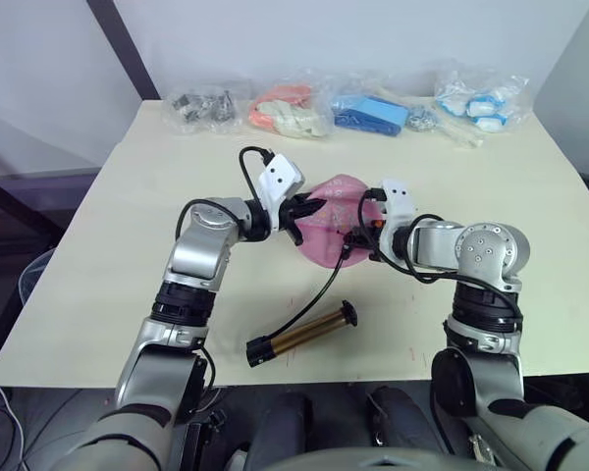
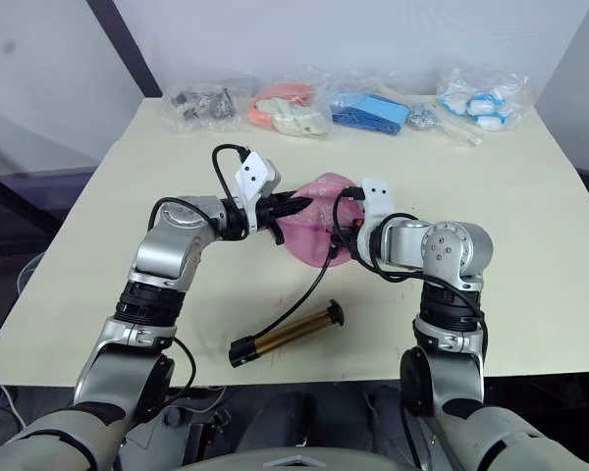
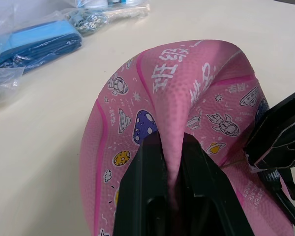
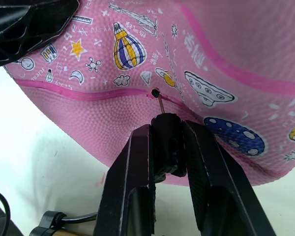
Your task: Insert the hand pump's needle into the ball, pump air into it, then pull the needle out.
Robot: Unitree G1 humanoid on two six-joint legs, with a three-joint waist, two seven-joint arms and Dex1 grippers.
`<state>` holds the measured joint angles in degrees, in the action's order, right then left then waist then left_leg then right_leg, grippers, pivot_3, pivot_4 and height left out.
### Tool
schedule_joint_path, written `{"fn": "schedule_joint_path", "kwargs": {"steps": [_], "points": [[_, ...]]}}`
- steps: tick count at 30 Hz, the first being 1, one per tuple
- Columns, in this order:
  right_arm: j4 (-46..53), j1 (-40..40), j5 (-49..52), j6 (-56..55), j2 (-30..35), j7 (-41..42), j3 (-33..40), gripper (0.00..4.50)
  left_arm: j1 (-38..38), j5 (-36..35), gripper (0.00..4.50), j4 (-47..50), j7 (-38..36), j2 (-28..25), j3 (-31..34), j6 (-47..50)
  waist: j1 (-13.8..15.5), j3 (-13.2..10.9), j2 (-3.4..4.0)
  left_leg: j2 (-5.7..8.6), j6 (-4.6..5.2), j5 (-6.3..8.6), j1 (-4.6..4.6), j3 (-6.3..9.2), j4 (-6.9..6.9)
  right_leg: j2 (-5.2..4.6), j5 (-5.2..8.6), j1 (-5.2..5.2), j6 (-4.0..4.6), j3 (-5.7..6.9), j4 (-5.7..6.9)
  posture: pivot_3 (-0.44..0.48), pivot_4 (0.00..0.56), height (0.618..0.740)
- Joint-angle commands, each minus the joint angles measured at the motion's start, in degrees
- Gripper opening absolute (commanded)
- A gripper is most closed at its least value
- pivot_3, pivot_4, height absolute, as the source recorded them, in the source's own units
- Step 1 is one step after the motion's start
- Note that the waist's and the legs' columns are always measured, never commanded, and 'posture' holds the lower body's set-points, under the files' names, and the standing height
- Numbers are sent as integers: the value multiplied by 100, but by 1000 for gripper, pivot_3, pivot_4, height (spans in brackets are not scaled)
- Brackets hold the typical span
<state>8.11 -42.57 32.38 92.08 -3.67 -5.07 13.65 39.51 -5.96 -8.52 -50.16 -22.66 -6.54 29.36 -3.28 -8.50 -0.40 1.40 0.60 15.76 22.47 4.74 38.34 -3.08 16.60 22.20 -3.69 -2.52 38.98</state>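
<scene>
The pink ball [image 1: 324, 235], partly deflated and printed with small cartoons, lies mid-table. My left gripper [image 1: 312, 207] is shut on a raised fold of the ball [image 3: 152, 98]. My right gripper [image 4: 167, 147] is shut on the black fitting of the needle [image 4: 160, 104]. The thin pin's tip sits at the ball's valve hole [image 4: 155, 92] on a dark pink seam. The hand pump [image 1: 302, 337], with a bronze barrel and black ends, lies on the table in front of the ball. Its black hose [image 1: 312, 297] curves up to my right gripper [image 1: 357, 236].
Clear bags line the table's far edge: dark metal parts [image 1: 204, 106], orange and white items [image 1: 290, 110], blue items [image 1: 373, 113], blue-white items [image 1: 481, 98]. The cream table [image 1: 108, 265] ends close in front of the pump.
</scene>
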Motion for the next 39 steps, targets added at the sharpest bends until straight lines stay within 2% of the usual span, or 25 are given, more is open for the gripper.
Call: {"fn": "schedule_joint_path", "kwargs": {"steps": [1, 8, 13, 26, 32, 39], "points": [[90, -139, -206, -234, -116, 72, -267, 310, -174, -116, 6, -94, -104, 263, -440, 465, -1, 18, 7, 0, 0, 0, -3, 0, -1, 0, 0, -3, 0, 0, -1, 0, 150, 740], [-6, -136, -462, -440, -133, 268, -584, 310, -190, -147, 6, -50, -75, 305, -445, 729, -13, 36, 9, 0, 1, 1, -14, 0, -3, 0, 0, -13, 0, 0, -3, 0, 150, 740], [-220, -183, -655, -559, -114, 416, -766, 310, -223, -152, 6, -14, -95, 289, -467, 783, -28, 39, 8, 0, 1, 2, -65, -3, -26, -2, 1, -52, 0, -3, -12, 0, 150, 740], [-859, -496, -1062, -1106, -327, 657, -986, 310, -382, -167, 6, 47, -119, 234, -481, 852, -91, 66, 5, -2, 1, 2, -96, -1, -49, 3, -5, -52, 9, -16, -11, 0, 150, 740], [-1131, -612, -1206, -1281, -377, 781, -1082, 310, -462, -168, 6, -11, -161, 197, -512, 777, -91, 91, -18, 2, 0, 2, -173, -16, -106, 2, -14, -65, 25, -34, -17, 0, 150, 740], [-1522, -800, -1379, -1505, -418, 890, -1170, 310, -488, -132, 6, -198, -170, 232, -506, 656, -106, 112, -27, 1, 0, 3, -185, -15, -116, 9, -18, -62, 31, -45, -17, 0, 150, 740]]}}
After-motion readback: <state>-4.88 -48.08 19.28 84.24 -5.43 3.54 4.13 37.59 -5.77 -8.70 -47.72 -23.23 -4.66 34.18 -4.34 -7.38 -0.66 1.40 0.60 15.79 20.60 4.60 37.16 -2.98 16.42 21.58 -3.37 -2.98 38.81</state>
